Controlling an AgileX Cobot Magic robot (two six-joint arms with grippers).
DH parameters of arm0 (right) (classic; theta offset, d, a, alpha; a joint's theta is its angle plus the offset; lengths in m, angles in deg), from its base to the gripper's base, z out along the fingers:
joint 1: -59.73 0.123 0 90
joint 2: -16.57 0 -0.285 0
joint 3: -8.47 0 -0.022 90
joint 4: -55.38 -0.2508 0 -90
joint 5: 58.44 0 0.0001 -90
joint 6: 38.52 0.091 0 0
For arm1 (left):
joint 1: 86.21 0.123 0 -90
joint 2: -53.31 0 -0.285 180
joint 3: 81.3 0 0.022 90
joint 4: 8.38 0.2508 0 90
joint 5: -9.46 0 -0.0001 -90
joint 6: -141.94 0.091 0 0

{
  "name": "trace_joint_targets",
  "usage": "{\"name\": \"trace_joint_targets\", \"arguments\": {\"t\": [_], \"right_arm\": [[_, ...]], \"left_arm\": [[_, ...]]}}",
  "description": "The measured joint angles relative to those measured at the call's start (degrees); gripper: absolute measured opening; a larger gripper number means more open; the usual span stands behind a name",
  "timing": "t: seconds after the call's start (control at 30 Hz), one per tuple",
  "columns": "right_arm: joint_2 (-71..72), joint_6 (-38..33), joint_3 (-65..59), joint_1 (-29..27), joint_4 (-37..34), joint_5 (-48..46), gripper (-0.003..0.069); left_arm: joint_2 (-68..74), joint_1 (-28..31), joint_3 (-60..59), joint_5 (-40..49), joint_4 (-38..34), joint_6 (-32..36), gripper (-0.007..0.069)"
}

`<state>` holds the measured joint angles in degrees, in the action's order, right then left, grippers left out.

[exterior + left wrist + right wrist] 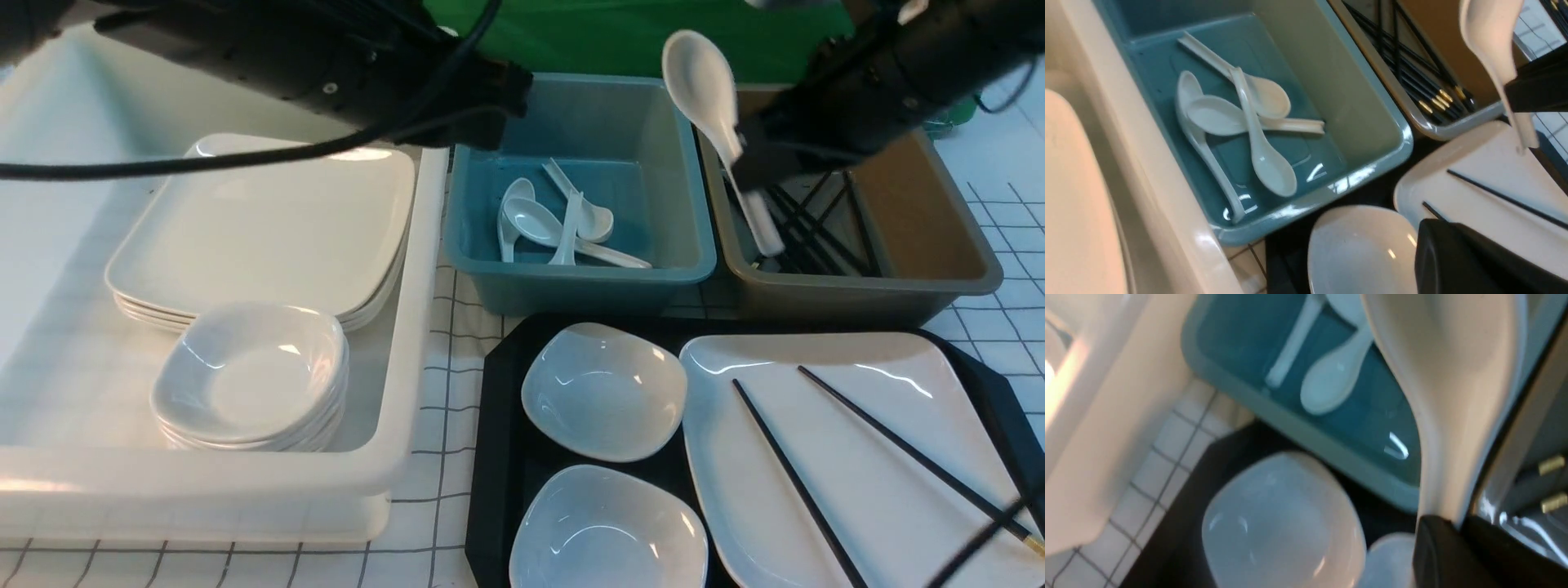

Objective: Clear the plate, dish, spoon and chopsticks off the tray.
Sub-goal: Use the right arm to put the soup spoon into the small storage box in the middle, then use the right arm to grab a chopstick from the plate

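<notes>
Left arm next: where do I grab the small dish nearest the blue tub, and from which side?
Pinch the dish by its raised rim at its left edge, coming down from above, one finger inside, one outside. It sits upright and looks too wide to span; the plate crowds its right edge, while bare tray shows on its left.

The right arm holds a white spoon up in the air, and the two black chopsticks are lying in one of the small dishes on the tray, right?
Not quite. The right gripper does hold the spoon up, but the chopsticks lie across the large square plate, not in a small dish. The front view shows it.
</notes>
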<state>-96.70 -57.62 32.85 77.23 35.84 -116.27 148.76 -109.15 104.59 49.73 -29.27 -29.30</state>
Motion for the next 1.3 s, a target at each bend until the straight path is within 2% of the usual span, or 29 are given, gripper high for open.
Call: {"name": "trace_joint_targets", "arguments": {"t": [0.17,0.3,0.63,0.67,0.8,0.83,0.87,0.9,1.0,1.07,1.13,1.3], "right_arm": [[-11.2,2.9,14.5,0.2,-0.1,-0.1,0.0036],[-18.7,4.9,23.0,0.2,-0.1,-0.3,0.0036],[-25.0,7.2,26.7,0.5,-0.1,3.6,0.0057],[-25.1,7.4,26.7,0.6,-0.1,4.1,0.0075],[-25.2,8.9,26.8,0.7,-0.2,6.8,0.0234],[-25.2,8.9,26.8,0.7,-0.2,6.8,0.0244],[-25.2,9.0,26.8,0.7,-0.2,6.7,0.0318],[-25.2,9.0,26.8,0.7,-0.2,6.2,0.0356],[-25.1,9.3,26.8,0.7,-0.2,3.0,0.0404],[-24.7,9.6,26.8,0.7,-0.1,0.7,0.0398],[-23.3,9.6,27.1,0.7,0.6,-7.1,0.0304],[-15.3,9.4,25.0,0.8,1.8,-11.2,0.0055]], "left_arm": [[0.1,0.6,0.0,-6.6,0.6,0.0,-0.0003],[0.3,0.6,0.0,-7.2,1.8,0.0,-0.0003],[1.6,0.6,0.0,-5.7,5.0,0.0,-0.0003],[1.6,0.6,0.0,-5.7,5.1,0.0,-0.0003],[1.6,0.6,0.0,-5.3,5.2,0.0,-0.0003],[1.6,0.6,0.0,-5.2,5.2,0.0,-0.0003],[1.6,0.6,0.0,-4.7,5.3,0.0,-0.0003],[1.6,0.6,0.0,-4.0,5.3,0.0,-0.0003],[1.6,0.6,0.0,-1.8,5.3,0.0,-0.0003],[1.6,0.6,0.0,-1.0,5.3,0.0,-0.0003],[1.5,0.6,0.0,2.0,5.5,0.3,-0.0003],[-0.2,0.4,0.0,9.4,2.8,4.9,-0.0003]]}}
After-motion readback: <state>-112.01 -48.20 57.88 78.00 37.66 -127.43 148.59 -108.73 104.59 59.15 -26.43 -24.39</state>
